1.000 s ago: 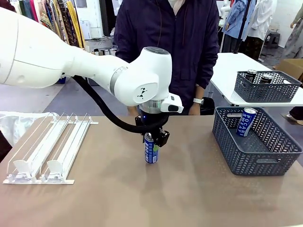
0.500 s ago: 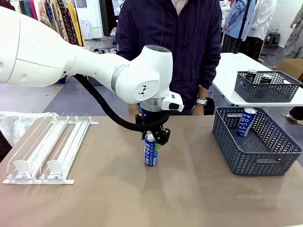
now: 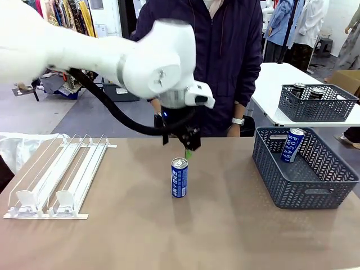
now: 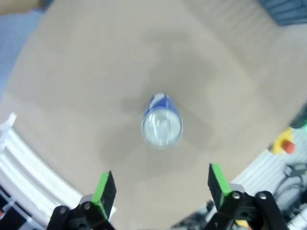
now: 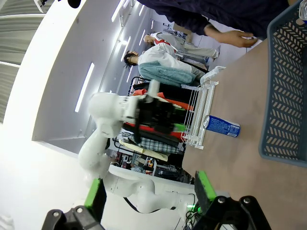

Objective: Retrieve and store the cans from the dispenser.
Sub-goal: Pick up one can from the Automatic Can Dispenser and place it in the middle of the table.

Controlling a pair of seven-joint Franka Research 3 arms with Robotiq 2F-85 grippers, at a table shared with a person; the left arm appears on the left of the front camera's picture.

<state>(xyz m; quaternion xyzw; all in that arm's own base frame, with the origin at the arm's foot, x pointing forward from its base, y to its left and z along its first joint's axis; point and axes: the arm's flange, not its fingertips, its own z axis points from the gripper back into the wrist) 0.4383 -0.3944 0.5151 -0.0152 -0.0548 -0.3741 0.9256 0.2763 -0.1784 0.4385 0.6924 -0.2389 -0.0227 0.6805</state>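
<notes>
Now clear above can (image 3: pixel 179 178), left gripper (image 3: pixel 188 147) spread

Right gripper (image 5: pixel 146 194) sits at the bottom edge, its green-padded fingers (image 5: pixel 93 196) spread wide with nothing between them. Well ahead of them, a blue can (image 5: pixel 221 126) stands on the brown table (image 5: pixel 240 163), just beside the white rack (image 5: pixel 201 112). The left arm (image 5: pixel 115 120) hangs above the can, clear of it. The grey basket (image 5: pixel 283 91) is off to the side, with a person's hand (image 5: pixel 229 37) beyond it.
</notes>
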